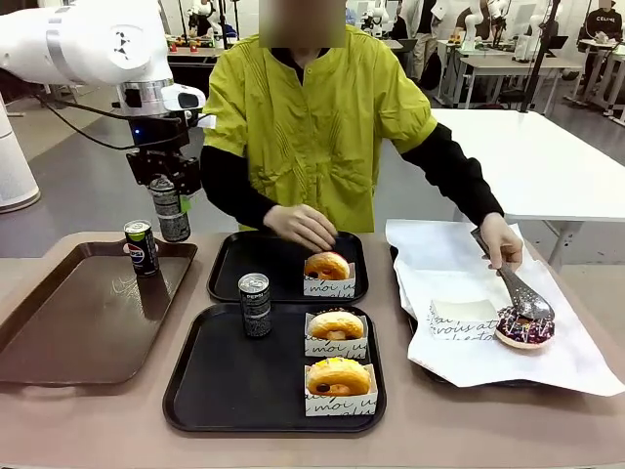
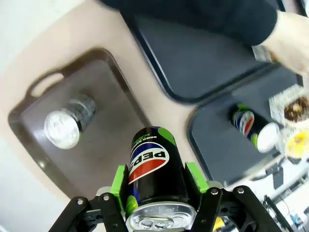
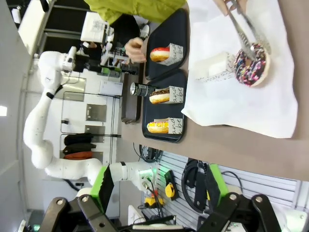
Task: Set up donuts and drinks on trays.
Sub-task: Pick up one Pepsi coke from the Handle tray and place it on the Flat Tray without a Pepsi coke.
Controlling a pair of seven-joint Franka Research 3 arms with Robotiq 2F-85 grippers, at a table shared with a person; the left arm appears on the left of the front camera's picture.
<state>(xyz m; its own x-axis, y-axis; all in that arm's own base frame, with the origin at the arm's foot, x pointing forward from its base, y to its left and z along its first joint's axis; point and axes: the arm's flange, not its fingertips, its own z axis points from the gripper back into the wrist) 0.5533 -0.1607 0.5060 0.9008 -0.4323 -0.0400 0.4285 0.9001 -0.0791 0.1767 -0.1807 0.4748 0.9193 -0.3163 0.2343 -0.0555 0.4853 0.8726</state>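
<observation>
Nr tray (image 1: 225, 381): 2 donuts (image 1: 338, 376) + can (image 1: 255, 305); far tray (image 1: 254, 264): 1 donut (image 1: 327, 266).

The left arm (image 1: 78, 44) comes in high from the left, wrist bent so the left pincer (image 1: 170, 195) points straight down. Its jaws are clamped on the sides of an upright drink can (image 1: 172, 217), held in the air. The right pincer (image 3: 159, 188) has its jaws spread wide with nothing between them.

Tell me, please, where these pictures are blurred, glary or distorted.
Left wrist view: the held can is sharp, but the person's hand smears with motion and the second can on the brown tray looks soft. Front view: evenly lit and crisp, faint sheen on that tray. Right wrist view: rolled sideways, with wide-angle bending toward the edges.
</observation>
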